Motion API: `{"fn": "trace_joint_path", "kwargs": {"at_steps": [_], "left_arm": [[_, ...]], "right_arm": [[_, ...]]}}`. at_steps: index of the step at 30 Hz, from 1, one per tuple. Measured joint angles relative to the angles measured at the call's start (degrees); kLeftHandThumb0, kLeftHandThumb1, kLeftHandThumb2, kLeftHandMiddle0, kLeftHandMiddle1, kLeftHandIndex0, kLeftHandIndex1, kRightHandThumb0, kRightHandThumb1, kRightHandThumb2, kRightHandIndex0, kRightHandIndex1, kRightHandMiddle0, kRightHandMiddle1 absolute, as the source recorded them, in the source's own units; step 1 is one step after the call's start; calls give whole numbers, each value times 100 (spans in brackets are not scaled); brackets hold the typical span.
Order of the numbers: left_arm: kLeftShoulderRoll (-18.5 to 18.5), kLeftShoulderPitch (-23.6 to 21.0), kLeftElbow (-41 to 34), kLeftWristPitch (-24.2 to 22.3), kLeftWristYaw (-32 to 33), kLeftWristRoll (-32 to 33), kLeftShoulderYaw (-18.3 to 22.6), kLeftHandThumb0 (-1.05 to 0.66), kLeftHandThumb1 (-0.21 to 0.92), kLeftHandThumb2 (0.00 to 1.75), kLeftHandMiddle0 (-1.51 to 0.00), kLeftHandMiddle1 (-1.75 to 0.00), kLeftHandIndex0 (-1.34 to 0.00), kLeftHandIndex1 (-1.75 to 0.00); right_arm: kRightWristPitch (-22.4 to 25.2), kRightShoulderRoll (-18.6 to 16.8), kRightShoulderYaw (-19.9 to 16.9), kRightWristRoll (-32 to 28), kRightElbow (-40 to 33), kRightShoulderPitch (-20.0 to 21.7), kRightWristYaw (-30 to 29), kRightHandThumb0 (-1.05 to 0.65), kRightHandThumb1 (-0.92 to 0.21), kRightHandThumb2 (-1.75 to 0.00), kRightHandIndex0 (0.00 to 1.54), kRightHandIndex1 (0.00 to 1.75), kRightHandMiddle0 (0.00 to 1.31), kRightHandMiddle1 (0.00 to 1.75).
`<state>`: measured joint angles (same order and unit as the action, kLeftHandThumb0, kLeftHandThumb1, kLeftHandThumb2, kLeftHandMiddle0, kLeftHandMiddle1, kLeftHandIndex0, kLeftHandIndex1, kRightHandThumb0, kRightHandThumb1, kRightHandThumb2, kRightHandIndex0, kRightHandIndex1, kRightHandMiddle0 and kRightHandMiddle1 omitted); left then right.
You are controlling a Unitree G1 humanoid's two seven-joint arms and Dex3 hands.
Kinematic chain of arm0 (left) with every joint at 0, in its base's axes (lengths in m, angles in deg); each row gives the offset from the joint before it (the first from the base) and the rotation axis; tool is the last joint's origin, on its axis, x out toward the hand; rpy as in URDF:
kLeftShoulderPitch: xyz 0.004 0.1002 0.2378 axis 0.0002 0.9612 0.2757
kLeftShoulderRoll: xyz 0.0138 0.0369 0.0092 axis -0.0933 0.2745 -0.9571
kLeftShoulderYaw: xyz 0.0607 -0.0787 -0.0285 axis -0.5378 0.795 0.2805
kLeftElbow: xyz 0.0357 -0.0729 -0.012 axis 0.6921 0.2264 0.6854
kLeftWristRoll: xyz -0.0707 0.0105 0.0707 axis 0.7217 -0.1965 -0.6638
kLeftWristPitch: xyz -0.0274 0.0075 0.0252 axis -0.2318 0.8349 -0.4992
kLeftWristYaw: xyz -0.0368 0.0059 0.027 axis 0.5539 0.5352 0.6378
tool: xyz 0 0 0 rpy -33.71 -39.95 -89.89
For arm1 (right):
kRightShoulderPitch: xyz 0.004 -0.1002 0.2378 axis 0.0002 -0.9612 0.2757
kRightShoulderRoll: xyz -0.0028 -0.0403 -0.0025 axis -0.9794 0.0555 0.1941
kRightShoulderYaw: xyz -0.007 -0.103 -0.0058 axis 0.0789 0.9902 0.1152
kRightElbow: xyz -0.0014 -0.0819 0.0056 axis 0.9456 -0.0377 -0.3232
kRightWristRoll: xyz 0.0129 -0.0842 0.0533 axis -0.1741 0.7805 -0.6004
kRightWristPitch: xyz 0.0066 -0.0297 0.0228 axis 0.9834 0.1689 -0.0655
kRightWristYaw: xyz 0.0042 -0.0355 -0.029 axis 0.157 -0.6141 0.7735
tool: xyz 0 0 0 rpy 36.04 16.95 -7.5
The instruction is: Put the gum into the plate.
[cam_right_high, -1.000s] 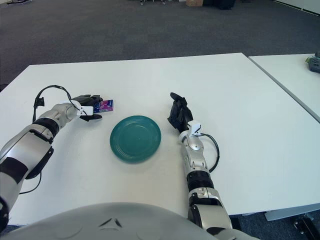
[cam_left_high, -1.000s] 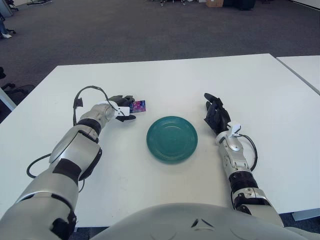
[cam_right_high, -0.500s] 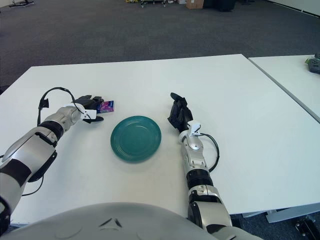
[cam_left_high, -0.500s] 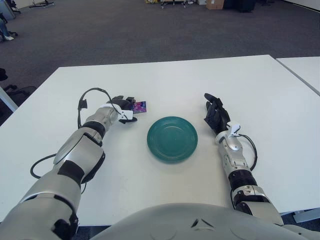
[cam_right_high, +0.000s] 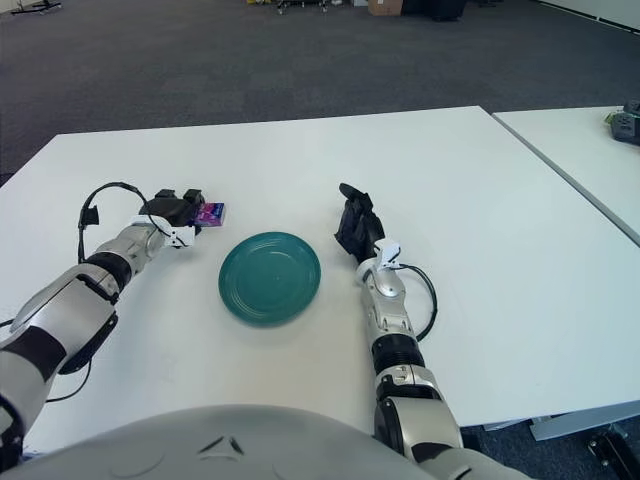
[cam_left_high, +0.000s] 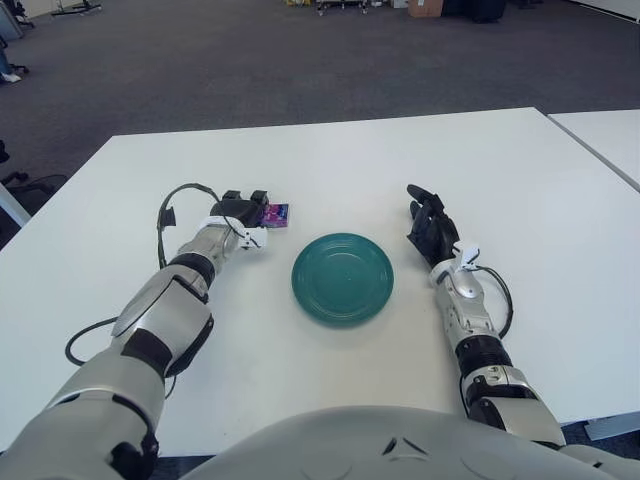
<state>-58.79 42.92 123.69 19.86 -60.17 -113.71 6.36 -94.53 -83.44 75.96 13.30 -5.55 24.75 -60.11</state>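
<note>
The gum (cam_left_high: 276, 214) is a small purple pack lying flat on the white table (cam_left_high: 330, 150), up and left of the green plate (cam_left_high: 343, 278). My left hand (cam_left_high: 246, 214) is at the pack's left end. It is turned palm-down, its dark fingers (cam_left_high: 259, 198) beside the pack without closing on it. The plate holds nothing. My right hand (cam_left_high: 431, 228) shows just right of the plate, its dark fingers relaxed and holding nothing.
A black cable (cam_left_high: 176, 200) loops off my left wrist above the table. A second white table (cam_left_high: 610, 135) stands at the far right across a narrow gap. Dark carpet lies beyond the table's far edge.
My left hand has shifted a little right and nearer me and turned palm-down, bringing its fingers closer over the gum's left end. The gum, plate and right hand have stayed where they were.
</note>
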Motion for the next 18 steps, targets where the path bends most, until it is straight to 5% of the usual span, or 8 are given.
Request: {"fn": "trace_joint_path", "kwargs": {"at_steps": [18], "left_arm": [[14, 49, -38, 276, 205, 243, 345, 0, 3, 160, -85, -162, -62, -175]], "right_arm": [[-45, 11, -76, 1, 205, 140, 2, -87, -92, -95, 4, 1, 0, 3]]}}
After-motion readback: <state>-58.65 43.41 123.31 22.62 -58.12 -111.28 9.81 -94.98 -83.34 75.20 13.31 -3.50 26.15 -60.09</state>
